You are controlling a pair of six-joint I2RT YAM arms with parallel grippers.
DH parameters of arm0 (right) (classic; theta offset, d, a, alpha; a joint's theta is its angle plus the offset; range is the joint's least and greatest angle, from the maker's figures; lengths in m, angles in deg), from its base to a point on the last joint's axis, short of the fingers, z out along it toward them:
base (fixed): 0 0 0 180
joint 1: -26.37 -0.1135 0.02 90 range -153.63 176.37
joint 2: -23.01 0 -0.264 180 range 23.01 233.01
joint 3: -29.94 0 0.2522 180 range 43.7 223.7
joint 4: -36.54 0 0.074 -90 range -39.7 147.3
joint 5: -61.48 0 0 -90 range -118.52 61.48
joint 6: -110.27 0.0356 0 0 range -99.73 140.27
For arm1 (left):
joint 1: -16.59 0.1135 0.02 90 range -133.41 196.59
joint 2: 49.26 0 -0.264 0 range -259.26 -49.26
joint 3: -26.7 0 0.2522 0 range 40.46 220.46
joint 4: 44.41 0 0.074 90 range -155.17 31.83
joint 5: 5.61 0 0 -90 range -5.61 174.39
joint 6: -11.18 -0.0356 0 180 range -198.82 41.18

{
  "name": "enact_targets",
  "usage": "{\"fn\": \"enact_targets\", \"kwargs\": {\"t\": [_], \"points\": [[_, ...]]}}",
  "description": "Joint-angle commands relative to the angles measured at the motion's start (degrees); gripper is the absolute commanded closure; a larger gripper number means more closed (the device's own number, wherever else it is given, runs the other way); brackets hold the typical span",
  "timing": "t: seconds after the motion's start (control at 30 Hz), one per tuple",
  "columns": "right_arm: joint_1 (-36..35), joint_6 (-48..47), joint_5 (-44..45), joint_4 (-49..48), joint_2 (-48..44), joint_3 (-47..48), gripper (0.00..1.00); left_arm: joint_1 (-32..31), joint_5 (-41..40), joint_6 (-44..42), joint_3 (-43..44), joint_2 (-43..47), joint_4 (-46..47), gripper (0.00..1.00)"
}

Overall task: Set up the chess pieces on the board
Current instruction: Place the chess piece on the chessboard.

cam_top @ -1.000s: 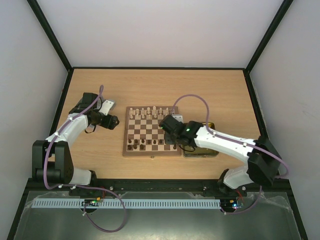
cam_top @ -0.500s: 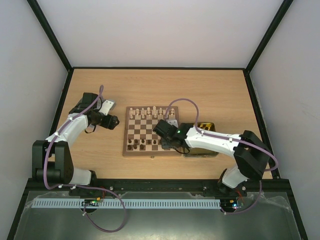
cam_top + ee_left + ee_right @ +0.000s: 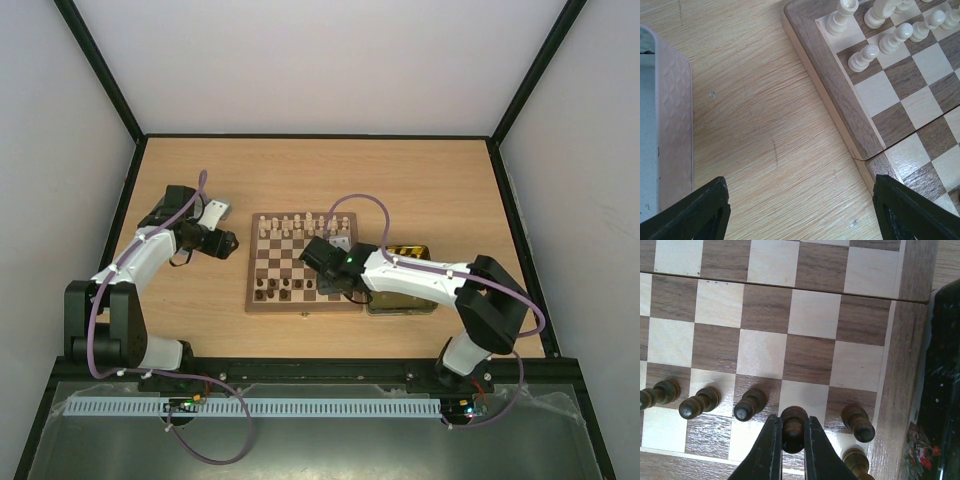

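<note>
My right gripper (image 3: 792, 420) is closed tightly on a dark pawn (image 3: 793, 434) among the other dark pieces (image 3: 700, 402), by the near right corner of the board (image 3: 300, 307). Its base shows just beyond the fingertips, but I cannot tell if it touches the square. The board lies mid-worktop. The arm covers most of the tin (image 3: 940, 390), and its print is too blurred to read. My left gripper (image 3: 800, 200) hangs wide open and empty beside the lid (image 3: 670, 125), which is cut off at the picture's edge.
</note>
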Motion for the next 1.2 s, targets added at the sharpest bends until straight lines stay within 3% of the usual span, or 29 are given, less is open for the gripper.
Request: {"fn": "enact_targets", "kwargs": {"t": [0.0, 1.17], "points": [[-0.3, -0.4, 2.2, -0.1, 1.5, 1.9, 0.98, 0.3, 0.4, -0.3, -0.4, 0.2, -0.2, 0.21], [1.4, -0.3, 1.1, -2.8, 3.4, -1.1, 0.94, 0.3, 0.2, -0.3, -0.5, 0.1, 0.1, 0.21]]}}
